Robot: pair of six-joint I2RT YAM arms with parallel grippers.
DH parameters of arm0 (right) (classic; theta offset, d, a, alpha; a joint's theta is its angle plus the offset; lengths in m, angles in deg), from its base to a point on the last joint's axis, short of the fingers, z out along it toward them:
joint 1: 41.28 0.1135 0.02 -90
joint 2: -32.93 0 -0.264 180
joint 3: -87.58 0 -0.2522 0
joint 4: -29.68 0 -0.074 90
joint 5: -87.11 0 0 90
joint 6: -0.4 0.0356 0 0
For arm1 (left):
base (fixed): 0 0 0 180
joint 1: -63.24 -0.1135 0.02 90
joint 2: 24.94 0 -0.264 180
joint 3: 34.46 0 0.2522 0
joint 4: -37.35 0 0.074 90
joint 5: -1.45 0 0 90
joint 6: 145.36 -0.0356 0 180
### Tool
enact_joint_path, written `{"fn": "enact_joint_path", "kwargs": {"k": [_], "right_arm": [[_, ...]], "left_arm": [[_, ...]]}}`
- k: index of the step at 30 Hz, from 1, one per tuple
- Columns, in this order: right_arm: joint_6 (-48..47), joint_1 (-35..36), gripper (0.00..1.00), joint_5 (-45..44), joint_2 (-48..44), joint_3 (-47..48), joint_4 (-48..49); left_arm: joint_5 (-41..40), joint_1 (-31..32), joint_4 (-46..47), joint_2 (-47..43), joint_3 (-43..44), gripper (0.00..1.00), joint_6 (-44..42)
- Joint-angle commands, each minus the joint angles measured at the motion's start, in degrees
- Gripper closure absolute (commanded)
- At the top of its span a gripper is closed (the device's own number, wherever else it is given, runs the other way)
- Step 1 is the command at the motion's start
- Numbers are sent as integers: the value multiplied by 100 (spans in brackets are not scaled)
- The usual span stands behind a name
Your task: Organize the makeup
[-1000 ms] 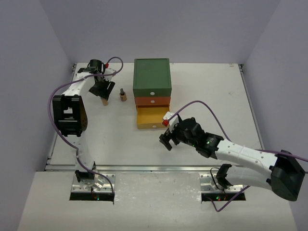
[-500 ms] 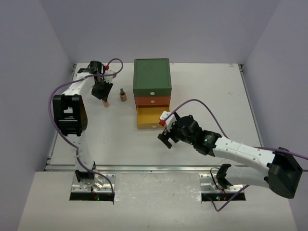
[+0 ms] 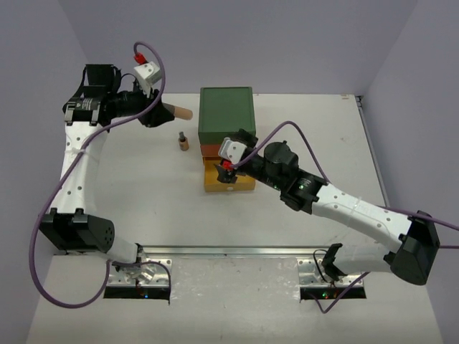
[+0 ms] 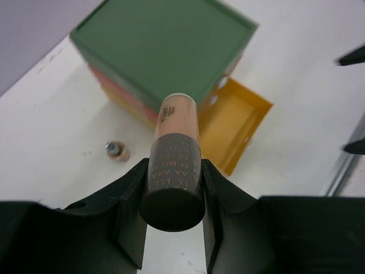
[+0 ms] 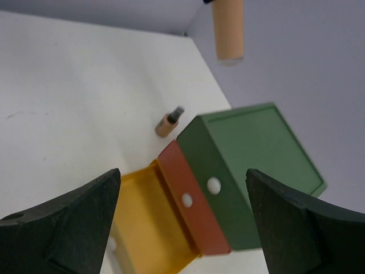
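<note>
My left gripper (image 3: 159, 115) is shut on a peach tube with a dark cap (image 3: 177, 112) and holds it in the air, left of the green box top. In the left wrist view the tube (image 4: 177, 137) sits between the fingers (image 4: 131, 211), cap towards the camera. A small tan bottle with a dark cap (image 3: 183, 141) stands on the table left of the drawers; it also shows in the left wrist view (image 4: 118, 151) and the right wrist view (image 5: 170, 121). My right gripper (image 3: 229, 168) is open and empty above the open yellow drawer (image 3: 228, 183).
The three-drawer box (image 3: 226, 115) stands mid-table, its green and orange (image 5: 191, 205) drawers shut, its yellow drawer (image 5: 142, 228) pulled out towards the arms. The held tube (image 5: 228, 28) hangs at the top of the right wrist view. Purple walls close in the table on three sides.
My left gripper has lifted the tube off the table and swung it up and right towards the box. My right gripper has moved up to over the yellow drawer.
</note>
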Motion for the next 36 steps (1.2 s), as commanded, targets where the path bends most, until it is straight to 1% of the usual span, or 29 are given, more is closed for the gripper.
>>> {"fn": "enact_joint_path", "kwargs": {"k": [1,3,5,7,10,13,16,20,22,23,24,26,27,28,30,31,33,34,35,36], "right_arm": [[-987,-23,9,-59,663,958,692],[-1294,-14,9,-148,938,1245,697],[-1538,-6,9,-81,1156,1384,817],[-1603,-14,7,-153,1362,1541,878],[-1646,-13,7,-44,1629,1808,628],[-1621,-13,7,-43,1744,1839,684],[-1650,-25,13,141,1985,1945,445],[-1421,-112,32,54,2081,1995,336],[-1213,-159,51,53,2039,1910,483],[-1164,-172,57,45,2023,1864,597],[-1164,-172,58,45,2005,1816,663],[-1164,-178,69,76,1973,1763,667],[-1165,-174,76,100,1947,1719,667],[-1172,-181,90,115,1925,1681,667],[-1179,-185,100,59,1845,1510,667],[-1172,-200,100,46,1767,1441,667],[-1164,-224,100,62,1616,1226,667],[-1164,-241,100,62,1546,1145,667],[-1169,-248,100,62,1456,1000,651],[-1197,-256,100,82,1366,884,554]], "left_arm": [[2038,11,109,-229,-103,100,-33],[2004,120,149,-324,-316,100,23],[1735,232,243,-389,-447,100,126],[1716,375,272,-435,-527,100,221],[1748,532,352,-503,-676,100,332],[1789,587,414,-534,-748,100,413],[1864,670,532,-573,-949,100,583],[1990,703,557,-650,-1138,100,555],[1961,720,557,-689,-1266,100,538],[1949,736,554,-696,-1338,100,538],[1931,754,548,-702,-1403,100,538],[1980,817,564,-699,-1520,100,536],[2023,865,577,-695,-1581,100,550],[2053,896,592,-702,-1627,100,573],[2176,985,630,-718,-1749,100,573],[2215,993,645,-747,-1788,97,572],[2287,993,661,-763,-1835,75,548],[2290,993,662,-764,-1846,31,539],[2258,993,662,-758,-1836,10,543],[2197,990,655,-748,-1810,0,547]]}}
